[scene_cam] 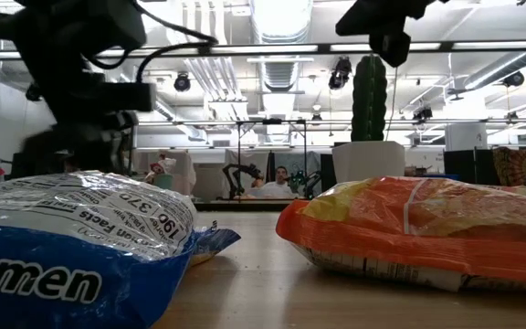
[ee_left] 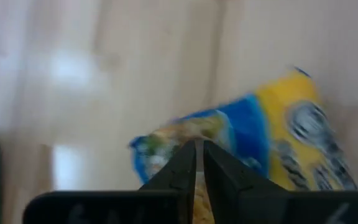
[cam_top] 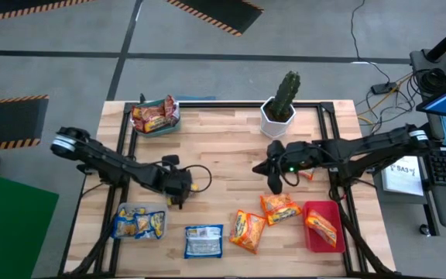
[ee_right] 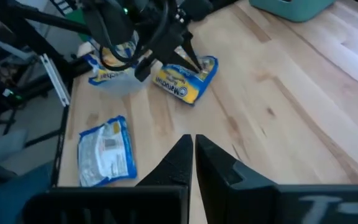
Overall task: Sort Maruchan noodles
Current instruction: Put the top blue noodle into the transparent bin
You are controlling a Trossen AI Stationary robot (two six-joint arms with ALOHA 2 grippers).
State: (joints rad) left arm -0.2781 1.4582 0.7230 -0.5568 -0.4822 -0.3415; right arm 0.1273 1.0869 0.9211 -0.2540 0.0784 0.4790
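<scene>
Packets nearest the table (cam_top: 231,147) front: blue ones (cam_top: 204,241), orange ones (cam_top: 248,230). Left gripper (cam_top: 183,195), left of the cactus (cam_top: 286,96), is just above a blue-yellow packet (ee_right: 186,77). Right gripper (cam_top: 275,183), just below the cactus, has fingers together, empty.

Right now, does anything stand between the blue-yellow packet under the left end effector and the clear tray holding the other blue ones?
Nothing visible does. The left end effector is just above the blue-yellow packet, with only bare table between it and the clear tray. The loose blue packet lies off to one side.
</scene>
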